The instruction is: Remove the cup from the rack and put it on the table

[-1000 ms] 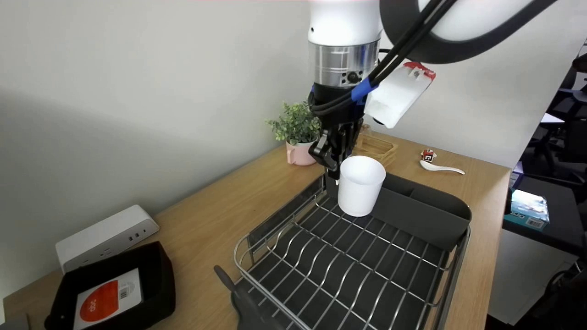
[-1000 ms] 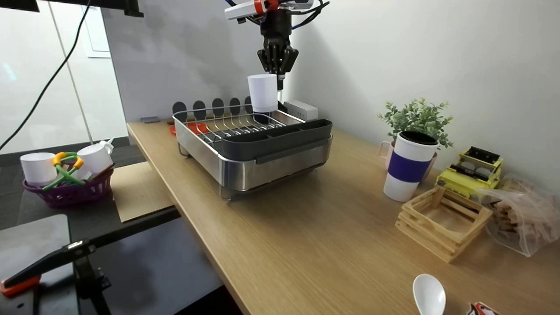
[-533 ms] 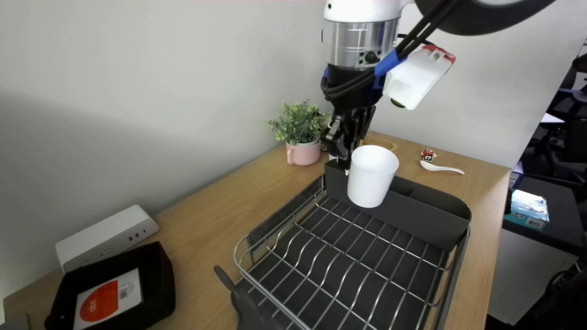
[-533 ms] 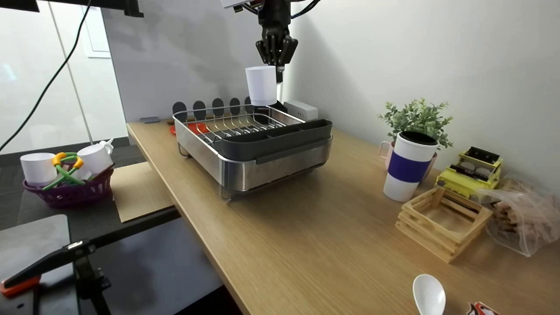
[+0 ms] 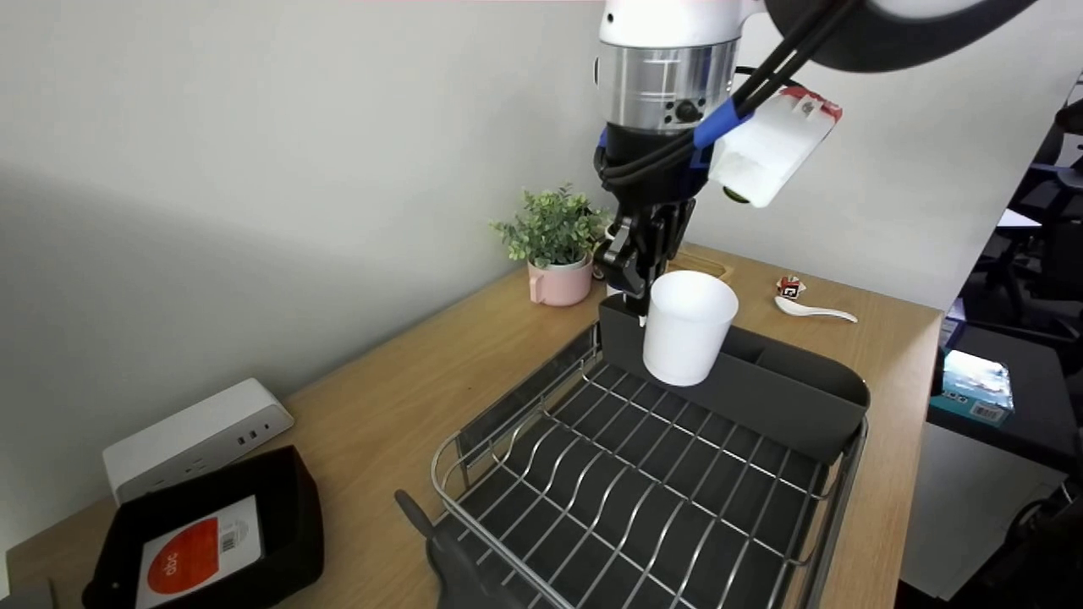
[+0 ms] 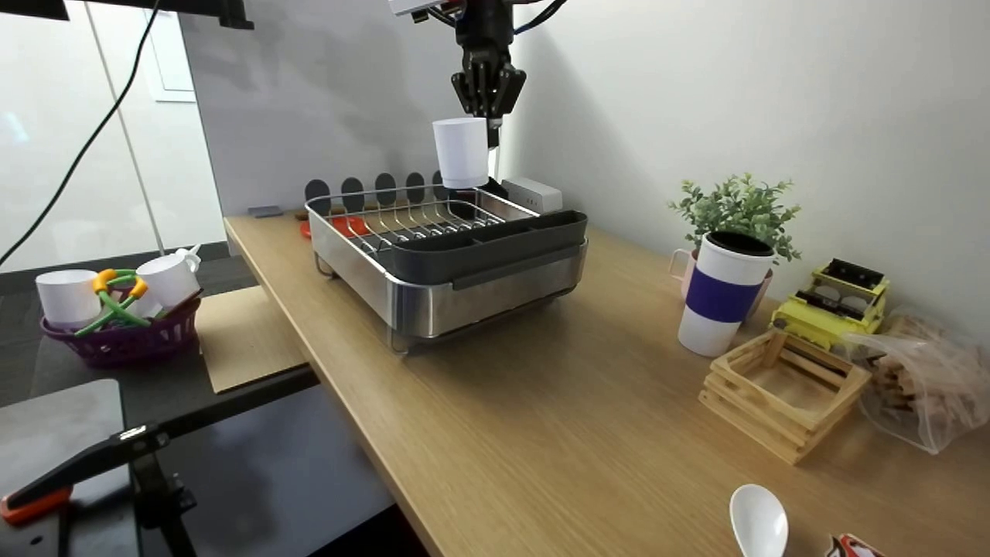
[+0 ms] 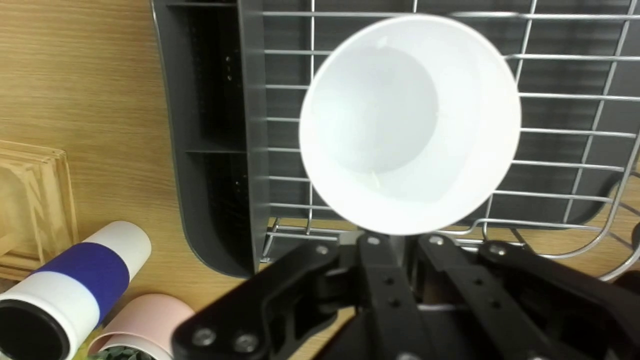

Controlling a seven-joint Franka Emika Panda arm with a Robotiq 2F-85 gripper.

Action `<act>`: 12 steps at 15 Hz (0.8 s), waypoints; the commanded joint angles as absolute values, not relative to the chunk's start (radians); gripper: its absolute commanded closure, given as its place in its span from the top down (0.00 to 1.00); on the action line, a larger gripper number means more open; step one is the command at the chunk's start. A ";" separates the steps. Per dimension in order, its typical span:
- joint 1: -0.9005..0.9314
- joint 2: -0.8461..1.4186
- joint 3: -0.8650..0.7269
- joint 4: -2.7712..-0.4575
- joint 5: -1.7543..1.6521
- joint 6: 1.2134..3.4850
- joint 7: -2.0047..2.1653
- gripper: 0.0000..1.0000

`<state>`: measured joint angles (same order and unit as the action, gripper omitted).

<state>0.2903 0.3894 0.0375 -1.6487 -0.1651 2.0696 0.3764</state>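
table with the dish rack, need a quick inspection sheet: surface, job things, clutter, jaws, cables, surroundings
Surface: light wooden table; spills, nothing seen
Job's things: white cup held above the dish rack, not yet on the table
Clutter: plant in pink mug, purple-banded tumbler, yellow object, wooden crate, plastic bag, white spoon, white power strip, black tray
Jaws: closed on the white cup's side; exact grip hidden
Cables: black cables along the arm; a hanging cable in an exterior view
Surroundings: purple basket holding white mugs, off the table
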 commanded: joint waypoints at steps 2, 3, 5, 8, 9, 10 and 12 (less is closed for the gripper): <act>0.279 0.390 0.051 -1.646 -0.170 2.066 0.380 0.02; 0.279 0.388 0.051 -1.646 -0.171 2.069 0.380 0.02; 0.279 0.378 0.051 -1.651 -0.171 2.074 0.385 0.02; 0.283 0.361 0.049 -1.660 -0.181 2.079 0.391 0.02; 0.283 0.355 0.047 -1.662 -0.185 2.078 0.395 0.02; 0.283 0.350 0.045 -1.663 -0.189 2.075 0.398 0.02; 0.281 0.336 0.043 -1.666 -0.194 2.072 0.407 0.02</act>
<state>0.2903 0.3719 0.0394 -1.6430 -0.1690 2.0698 0.3820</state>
